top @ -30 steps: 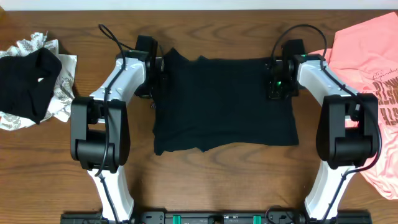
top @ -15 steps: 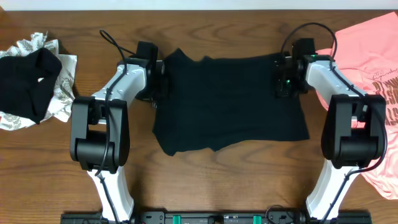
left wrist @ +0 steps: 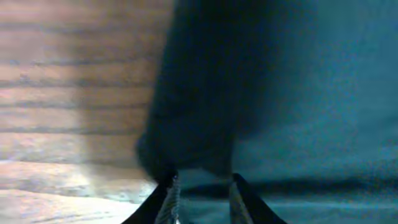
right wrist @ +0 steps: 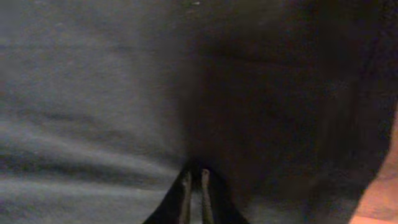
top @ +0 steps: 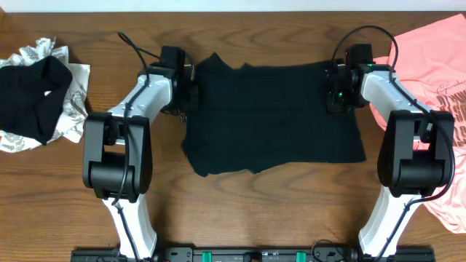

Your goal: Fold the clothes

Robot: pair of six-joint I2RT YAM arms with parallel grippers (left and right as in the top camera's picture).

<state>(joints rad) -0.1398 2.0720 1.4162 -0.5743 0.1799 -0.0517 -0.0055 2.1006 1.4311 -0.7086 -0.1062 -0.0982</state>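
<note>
The black shirt (top: 269, 116) lies spread as a wide rectangle in the middle of the wooden table (top: 255, 211). My left gripper (top: 189, 89) sits low at the shirt's upper left edge. Its jaws stand a little apart, with a dark fold of cloth (left wrist: 186, 124) just beyond the tips (left wrist: 202, 177). My right gripper (top: 337, 93) rests on the upper right edge. In the right wrist view its fingers (right wrist: 194, 172) show a narrow gap over the shirt (right wrist: 93, 93), and nothing is visibly pinched.
A salmon-pink printed tee (top: 429, 65) lies at the right edge, close to the right arm. At the far left, another black garment (top: 33, 98) lies bunched on a white-grey patterned piece (top: 74, 102). Bare wood (left wrist: 74, 93) borders the shirt's left side.
The right arm carried the shirt's upper right corner outward and slightly away, stretching it wider and flatter. Both grippers, shut before, now have their jaws parted.
</note>
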